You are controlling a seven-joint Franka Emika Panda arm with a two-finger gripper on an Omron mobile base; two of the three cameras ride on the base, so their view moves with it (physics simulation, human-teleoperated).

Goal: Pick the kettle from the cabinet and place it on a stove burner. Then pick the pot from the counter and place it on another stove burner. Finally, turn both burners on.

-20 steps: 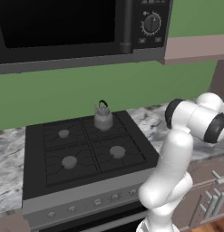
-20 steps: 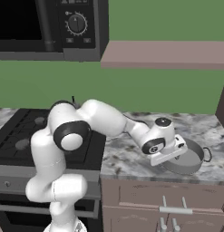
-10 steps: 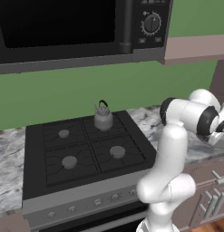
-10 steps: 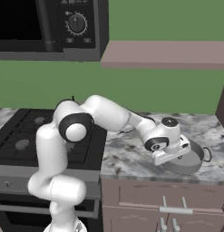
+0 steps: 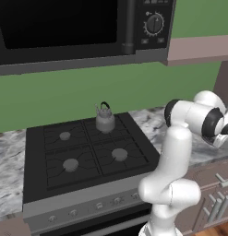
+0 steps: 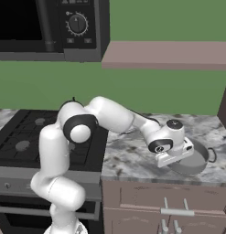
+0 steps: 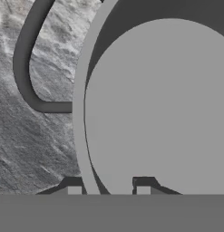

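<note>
The wide grey pot (image 6: 200, 161) sits on the marbled counter (image 6: 128, 155), right of the stove. My gripper (image 6: 177, 158) reaches down onto its near rim. In the hand view the pot (image 7: 158, 108) is close up with its dark side handle (image 7: 22, 68) at the upper left. My gripper (image 7: 109, 186) straddles the rim, one fingertip (image 7: 75, 189) outside and one inside, with a gap left on the inner side. The small grey kettle (image 5: 105, 120) stands upright on the rear right burner of the black stove (image 5: 83, 152).
A black microwave (image 5: 78, 27) hangs above the stove. The mauve cabinet shelf (image 6: 164, 55) juts out over the counter. Grey knobs (image 5: 99, 206) line the stove front. Drawer fronts with handles (image 6: 174, 211) sit below the counter.
The arm has stretched further right and the hand has come down onto the pot's rim. The jaws have narrowed from wide open around the rim.
</note>
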